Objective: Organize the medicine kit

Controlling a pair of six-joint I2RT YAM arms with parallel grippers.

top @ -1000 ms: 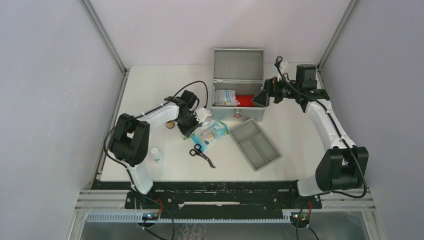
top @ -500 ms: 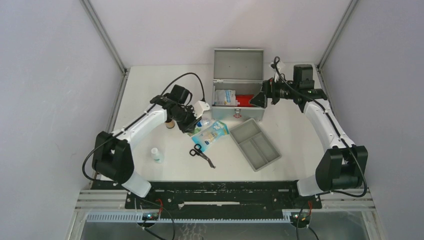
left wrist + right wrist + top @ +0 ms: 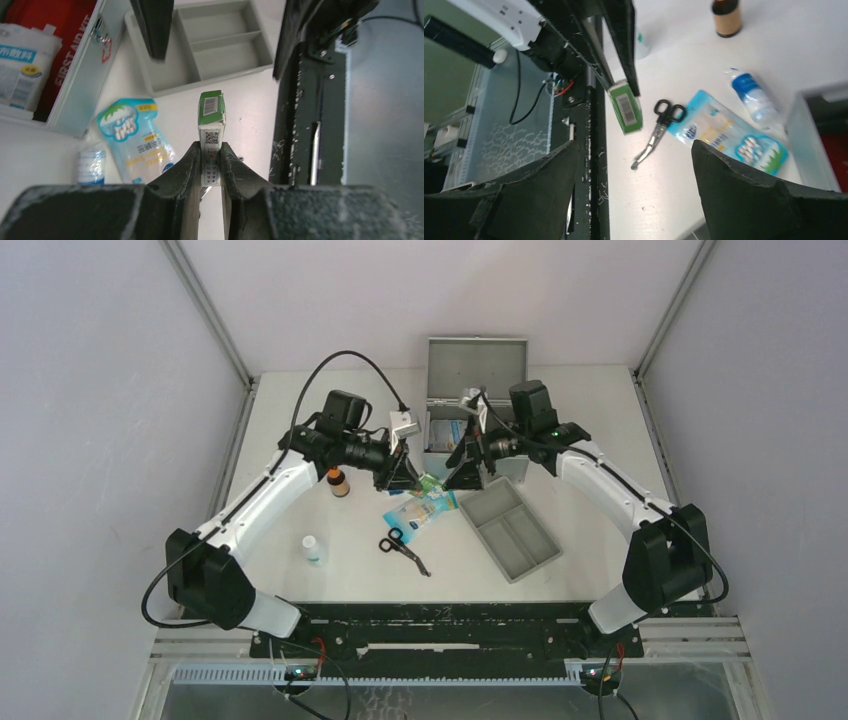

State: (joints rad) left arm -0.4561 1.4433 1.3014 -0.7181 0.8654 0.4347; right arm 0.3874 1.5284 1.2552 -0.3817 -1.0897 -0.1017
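Note:
The medicine kit (image 3: 448, 436) stands open at the back, lid up, with a white packet and a red first-aid pouch inside; its front wall also shows in the left wrist view (image 3: 75, 85). My left gripper (image 3: 211, 156) is shut on a small green and white box (image 3: 211, 117) and holds it above the table in front of the kit (image 3: 430, 480). My right gripper (image 3: 634, 147) is open and empty, facing the left one (image 3: 465, 473) with the box (image 3: 625, 107) just ahead of its jaws.
A shallow grey three-compartment tray (image 3: 512, 530) lies right of centre. A blue-white pouch (image 3: 420, 506), black scissors (image 3: 403, 548), a brown bottle (image 3: 338, 482), a small white bottle (image 3: 314, 550) and a clear bottle (image 3: 754, 100) lie on the table.
My left gripper has lifted the green box from beside the pouch and moved right. My right arm has swung from the kit's right side to its front, facing the left gripper.

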